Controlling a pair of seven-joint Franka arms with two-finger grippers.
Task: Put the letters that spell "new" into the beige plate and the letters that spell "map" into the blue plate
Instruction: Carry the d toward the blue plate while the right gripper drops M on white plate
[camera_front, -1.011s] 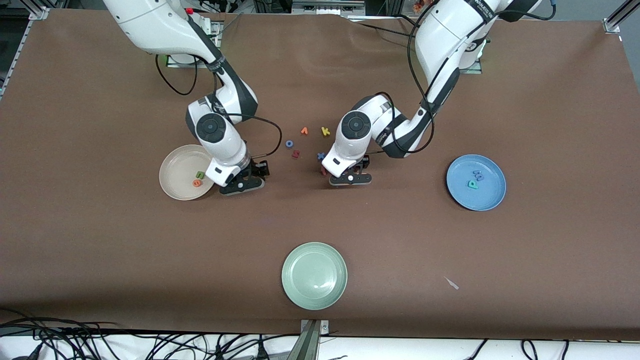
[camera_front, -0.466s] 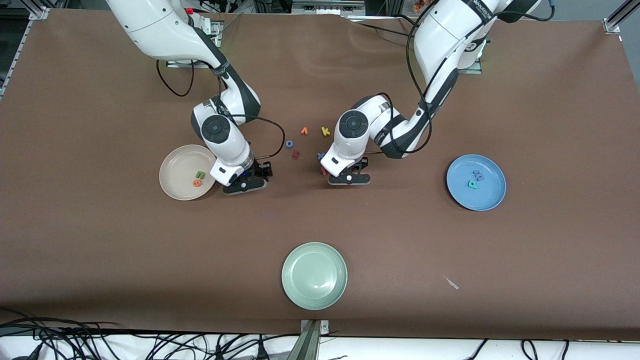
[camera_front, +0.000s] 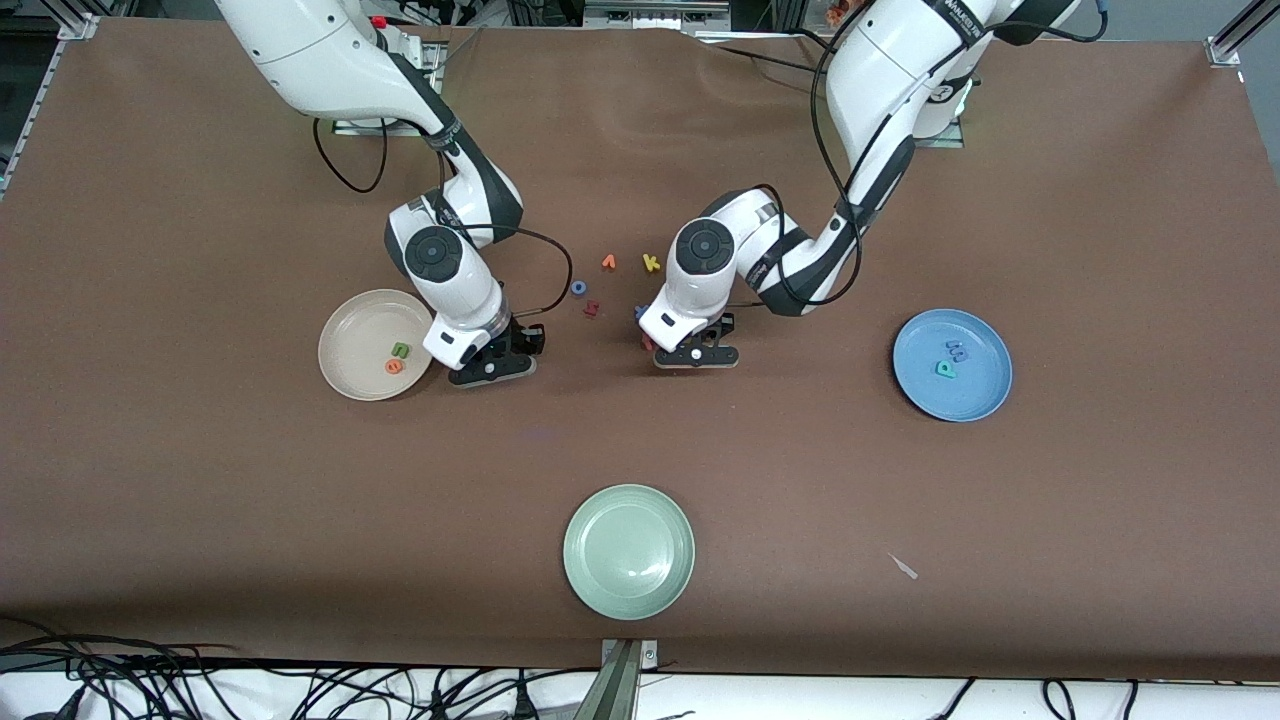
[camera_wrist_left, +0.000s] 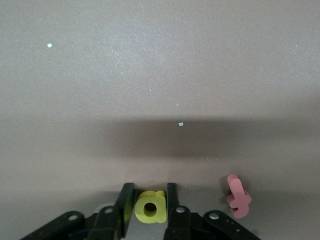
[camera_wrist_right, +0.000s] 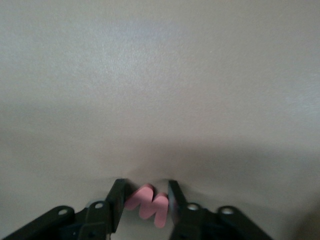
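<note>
Your left gripper (camera_wrist_left: 150, 207) is clamping the yellow p (camera_wrist_left: 150, 206) and your right gripper (camera_wrist_right: 145, 202) the pink w (camera_wrist_right: 149, 202), each needing only this last letter carried to the blue plate (camera_front: 985, 395) and beige plate (camera_front: 350, 340).

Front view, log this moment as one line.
left gripper: shut on yellow p | right gripper: shut on pink w

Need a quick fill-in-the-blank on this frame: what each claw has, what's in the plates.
1. The left claw is shut on the ____ p.
2. The right claw grips the pink ____.
3. The beige plate holds the green n and the orange ____.
4. The pale green plate holds ____ letters.

Missing words: yellow; w; e; no
</note>
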